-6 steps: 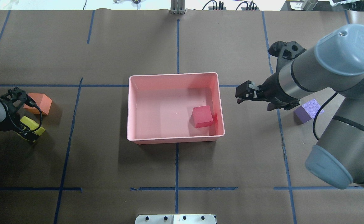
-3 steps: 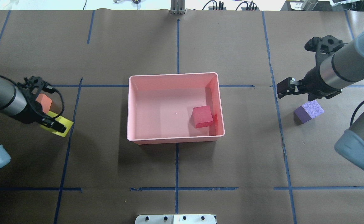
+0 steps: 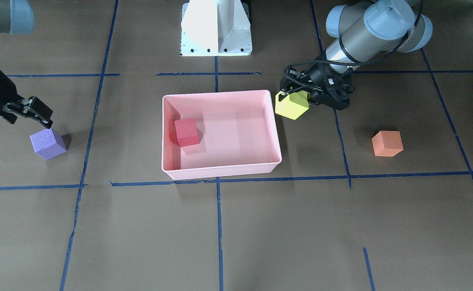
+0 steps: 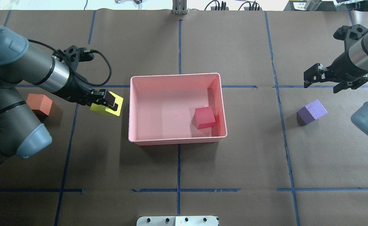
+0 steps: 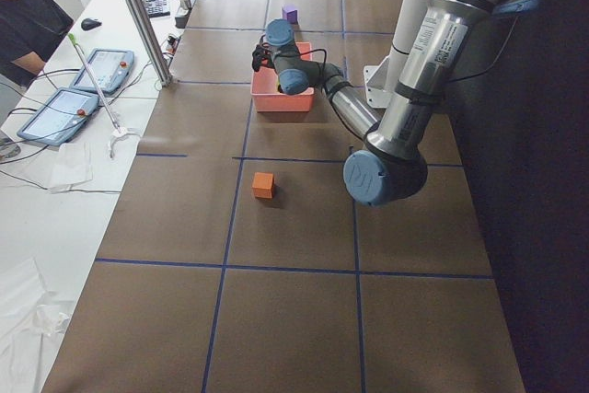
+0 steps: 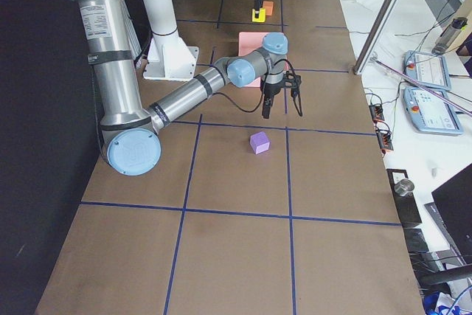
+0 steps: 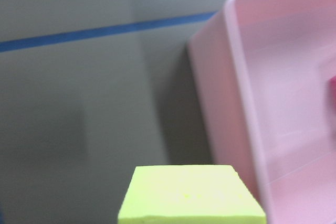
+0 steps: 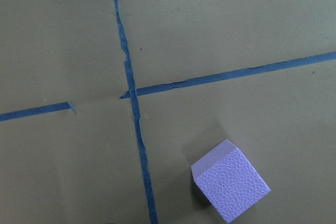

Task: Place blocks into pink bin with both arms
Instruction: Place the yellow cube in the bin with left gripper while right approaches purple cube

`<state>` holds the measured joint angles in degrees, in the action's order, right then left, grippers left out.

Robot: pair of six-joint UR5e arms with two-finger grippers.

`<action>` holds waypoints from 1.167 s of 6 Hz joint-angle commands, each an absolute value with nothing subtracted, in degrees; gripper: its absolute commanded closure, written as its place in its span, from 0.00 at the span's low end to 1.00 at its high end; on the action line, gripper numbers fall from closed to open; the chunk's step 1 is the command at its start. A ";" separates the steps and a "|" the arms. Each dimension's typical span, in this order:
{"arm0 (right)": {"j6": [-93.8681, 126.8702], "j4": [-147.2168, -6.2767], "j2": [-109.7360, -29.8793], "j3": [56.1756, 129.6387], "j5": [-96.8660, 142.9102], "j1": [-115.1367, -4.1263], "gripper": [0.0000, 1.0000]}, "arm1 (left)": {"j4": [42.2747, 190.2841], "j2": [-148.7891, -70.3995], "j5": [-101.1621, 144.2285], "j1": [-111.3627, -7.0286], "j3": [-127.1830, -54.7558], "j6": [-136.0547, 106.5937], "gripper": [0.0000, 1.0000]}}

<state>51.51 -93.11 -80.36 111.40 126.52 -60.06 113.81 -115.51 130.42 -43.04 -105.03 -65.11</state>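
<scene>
**Inspector:** Since half a second ago the left tool (image 4: pixel 111 103) has travelled from beside the orange block (image 4: pixel 39 104) to just short of the pink bin (image 4: pixel 129 110). The right tool (image 4: pixel 308 78) has drawn farther out from the bin.

**Reviewer:** Grip status?

**Inspector:** The left tool is clamped on the yellow-green block (image 4: pixel 98 108), which looks lifted off the bench (image 4: pixel 234 163). The right tool carries nothing, and its fingers stand wide apart. The purple block (image 4: pixel 312 112) rests near that tool, on the side toward the robot's base.

**Reviewer:** Bin contents?

**Inspector:** The red block (image 4: pixel 204 117) only, at the end farthest from the left tool.

**Reviewer:** Recommendation for the step in hand?

**Inspector:** In my judgement, advance until the held block is wholly past the wall directly ahead of the tool, with its underside above the rim. Release over bare floor, short of the red block. Foam is light, so a low drop should limit bounce.
</scene>
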 commanded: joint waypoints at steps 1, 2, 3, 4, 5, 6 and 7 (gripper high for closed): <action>51.32 -93.08 -81.29 108.39 127.26 -60.65 0.00 | 114.25 -119.70 123.27 -37.03 -101.62 -68.47 0.82; 52.63 -92.90 -81.39 106.37 129.18 -60.56 0.00 | 114.52 -119.62 119.74 -35.35 -100.64 -68.29 0.21; 62.30 -91.25 -81.21 105.83 128.85 -60.38 0.00 | 114.43 -119.79 118.40 -34.90 -100.98 -68.29 0.06; 72.93 -84.97 -81.30 103.04 128.67 -59.68 0.00 | 114.43 -119.71 118.39 -34.81 -101.07 -68.29 0.04; 79.39 -78.81 -81.39 100.31 128.58 -58.46 0.00 | 114.43 -119.71 118.30 -34.80 -101.25 -68.29 0.04; 84.06 -77.36 -82.34 99.85 128.50 -58.01 0.00 | 114.35 -119.79 118.30 -34.80 -101.60 -68.47 0.04; 89.77 -77.26 -82.88 100.02 126.49 -56.53 0.01 | 114.35 -119.79 118.21 -34.80 -102.04 -68.55 0.04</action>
<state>84.20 -78.17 -82.28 100.23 127.87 -57.73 114.37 -119.77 118.29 -34.81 -101.65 -68.45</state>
